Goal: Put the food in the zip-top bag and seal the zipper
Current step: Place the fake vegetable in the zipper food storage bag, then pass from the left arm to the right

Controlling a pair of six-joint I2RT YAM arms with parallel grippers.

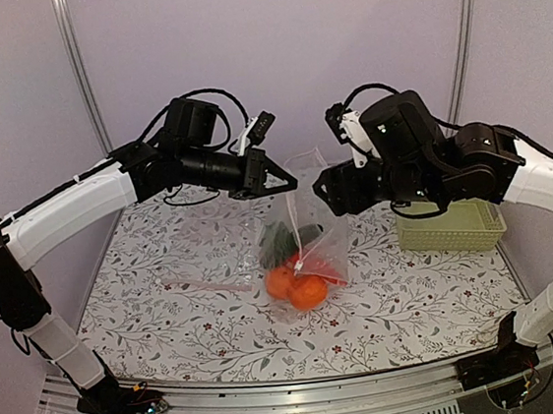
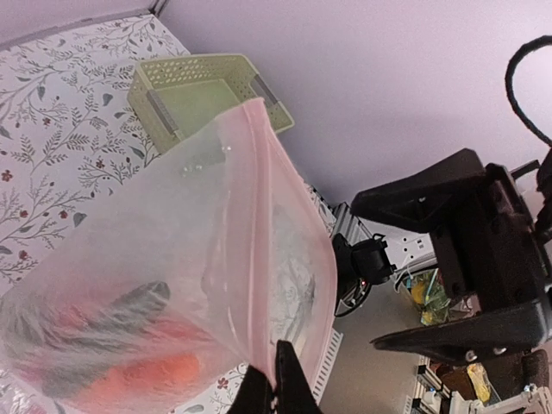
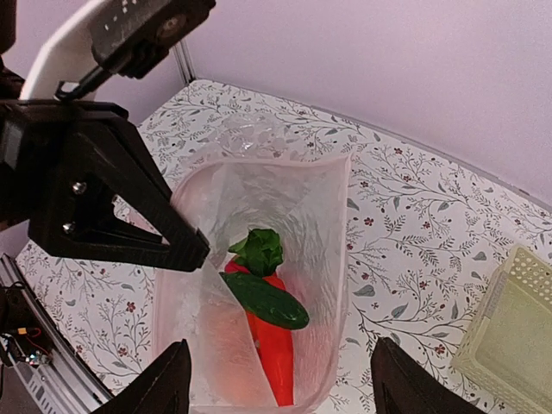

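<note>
The zip-top bag point(image 1: 309, 233) with food point(image 3: 263, 297) hangs pinched in the left pincer point(image 2: 274, 388); right pincer point(image 3: 281, 345) spread wide.

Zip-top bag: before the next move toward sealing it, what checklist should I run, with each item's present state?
1. Left end effector pinches the zip-top bag at its zipper edge: ok.
2. Oranges and green vegetable inside the bag: ok.
3. Right end effector open and holding nothing: ok.
4. Zipper closed: not ok; in the right wrist view the mouth gapes wide.
5. Slider tab located for the right end effector to take: cannot tell.
</note>
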